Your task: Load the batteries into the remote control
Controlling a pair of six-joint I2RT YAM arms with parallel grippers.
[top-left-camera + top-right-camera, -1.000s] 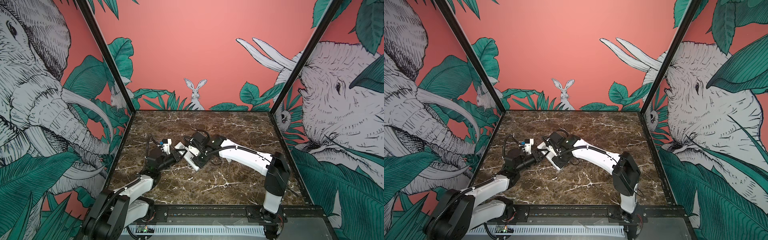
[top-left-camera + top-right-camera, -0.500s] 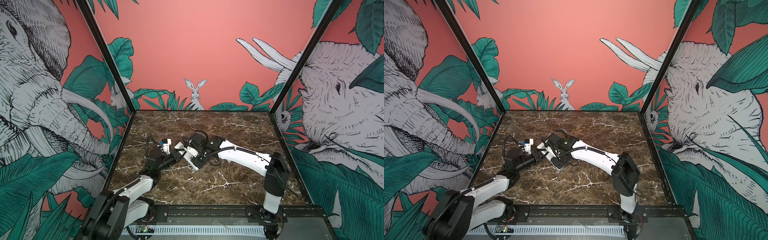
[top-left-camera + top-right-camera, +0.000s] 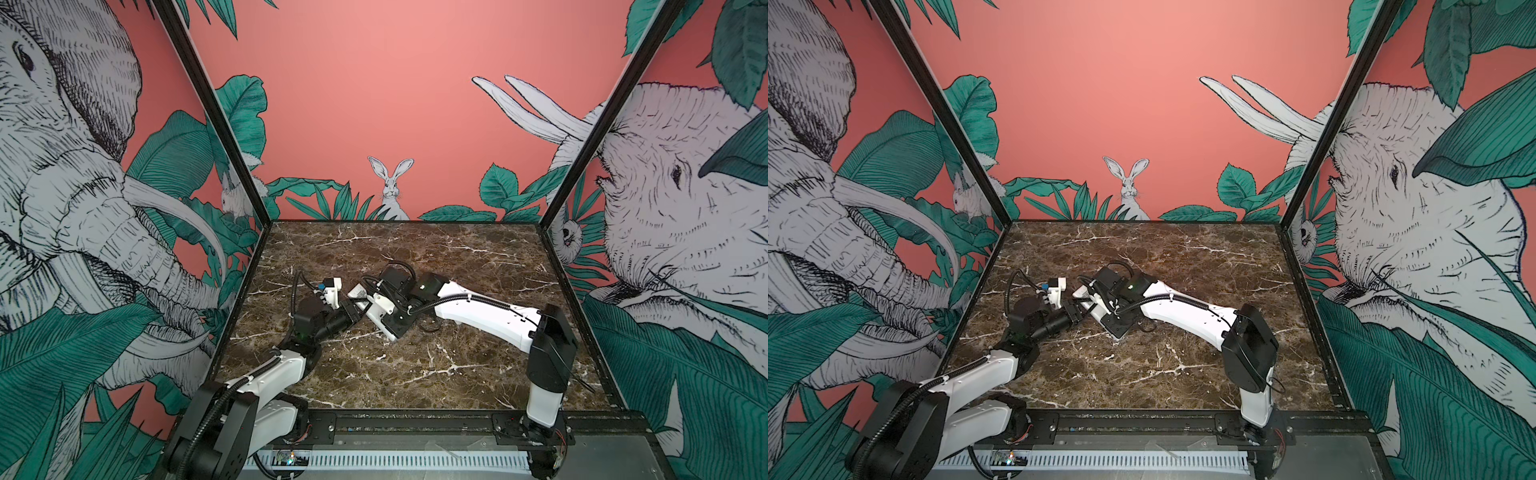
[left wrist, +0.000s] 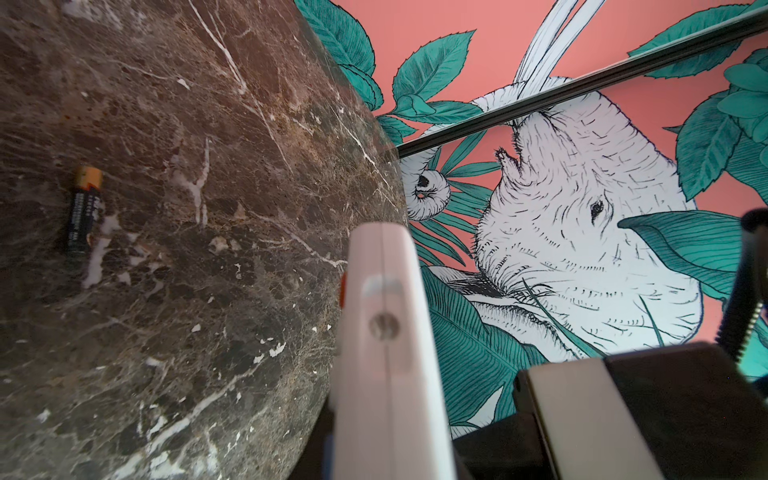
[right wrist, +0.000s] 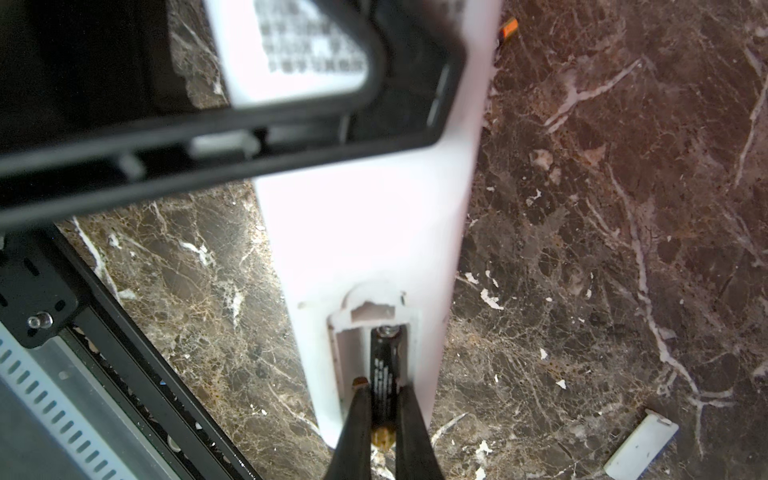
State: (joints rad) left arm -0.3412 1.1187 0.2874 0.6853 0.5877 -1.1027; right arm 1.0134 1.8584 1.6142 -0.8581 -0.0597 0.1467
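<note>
I can read nothing: the label on the remote control is blurred, and the white print on the loose battery and the inserted battery is too small.

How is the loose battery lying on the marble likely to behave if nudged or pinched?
The loose battery lies on its side on the smooth table, so a sideways nudge would probably roll it. Small and round, it may slip from a pinch off centre. It looks rigid, unlikely to bend.
</note>
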